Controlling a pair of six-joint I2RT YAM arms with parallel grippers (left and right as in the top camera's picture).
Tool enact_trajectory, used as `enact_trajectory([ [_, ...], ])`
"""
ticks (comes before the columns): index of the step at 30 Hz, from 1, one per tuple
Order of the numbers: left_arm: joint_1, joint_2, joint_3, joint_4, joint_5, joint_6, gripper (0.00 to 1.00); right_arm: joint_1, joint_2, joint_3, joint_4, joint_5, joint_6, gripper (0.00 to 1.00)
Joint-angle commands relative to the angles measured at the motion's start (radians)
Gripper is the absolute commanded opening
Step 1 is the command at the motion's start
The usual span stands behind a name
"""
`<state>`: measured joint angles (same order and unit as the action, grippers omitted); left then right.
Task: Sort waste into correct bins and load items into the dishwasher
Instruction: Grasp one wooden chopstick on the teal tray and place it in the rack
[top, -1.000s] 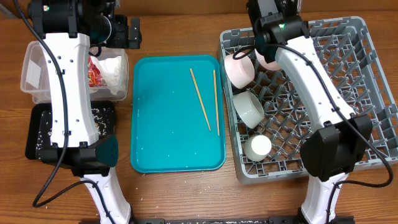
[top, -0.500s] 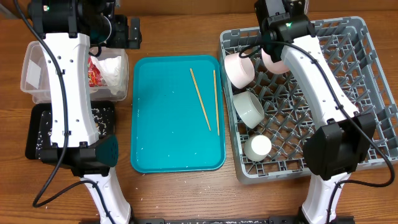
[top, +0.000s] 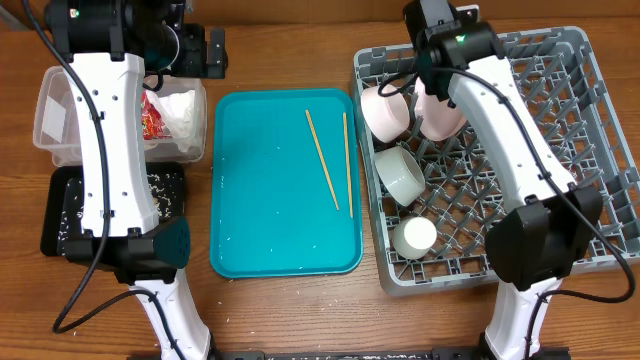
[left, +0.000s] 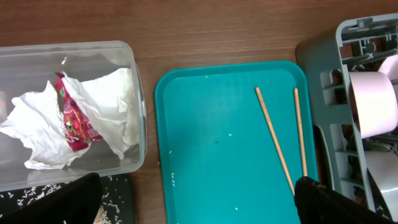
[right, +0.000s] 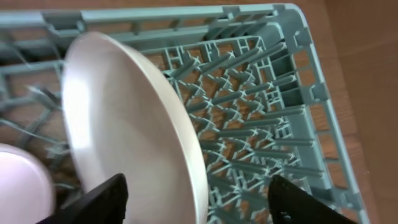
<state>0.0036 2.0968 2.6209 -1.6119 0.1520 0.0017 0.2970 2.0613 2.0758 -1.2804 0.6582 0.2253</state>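
Observation:
The pale pink-white plate (right: 124, 124) stands tilted on edge among the pegs of the grey dishwasher rack (right: 249, 112). My right gripper (right: 199, 202) is open, one finger on each side of the plate's rim. From overhead the plate (top: 440, 115) leans beside the pink bowl (top: 383, 110), with the grey-green bowl (top: 402, 174) and white cup (top: 414, 237) in front of them. Two chopsticks (top: 322, 160) lie on the teal tray (top: 270, 220). My left gripper (left: 199, 205) hangs open over the tray's back edge, holding nothing. Napkins (left: 112, 99) and a red wrapper (left: 73, 121) lie in the clear tub (left: 93, 53).
The black tray (top: 60, 215), sprinkled with rice grains, sits in front of the clear tub at the table's left. A few rice grains dot the teal tray. The rack (top: 560, 150) fills the right side, its right half bare pegs.
My right gripper has gone from shut to open. The plate has come out of its grip and dropped a little forward into the rack. The left arm has not moved.

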Motion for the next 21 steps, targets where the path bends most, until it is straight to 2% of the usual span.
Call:
enact_trajectory([
  [1,0.002,0.003,0.019,0.001,-0.006,-0.002,1.0,0.002,-0.106,0.125,-0.014,-0.167,0.006,0.78],
  [4,0.002,0.003,0.019,0.0,-0.006,-0.002,1.0,0.009,-0.143,0.152,0.002,-0.517,0.007,0.77],
  [6,0.002,0.003,0.019,0.001,-0.006,-0.002,1.0,0.033,-0.131,0.143,0.024,-0.716,0.016,0.69],
  [7,0.002,0.003,0.019,0.0,-0.006,-0.002,1.0,0.062,-0.116,0.123,0.046,-0.752,0.032,0.66],
  [11,0.002,0.003,0.019,0.001,-0.006,-0.002,1.0,0.193,-0.028,0.048,0.12,-0.726,0.068,0.62],
  [14,0.002,0.003,0.019,0.001,-0.006,-0.002,1.0,0.275,0.063,0.039,0.124,-0.609,0.103,0.62],
  [21,0.002,0.003,0.019,0.001,-0.006,-0.002,1.0,0.331,0.258,0.039,0.126,-0.61,0.105,0.56],
])
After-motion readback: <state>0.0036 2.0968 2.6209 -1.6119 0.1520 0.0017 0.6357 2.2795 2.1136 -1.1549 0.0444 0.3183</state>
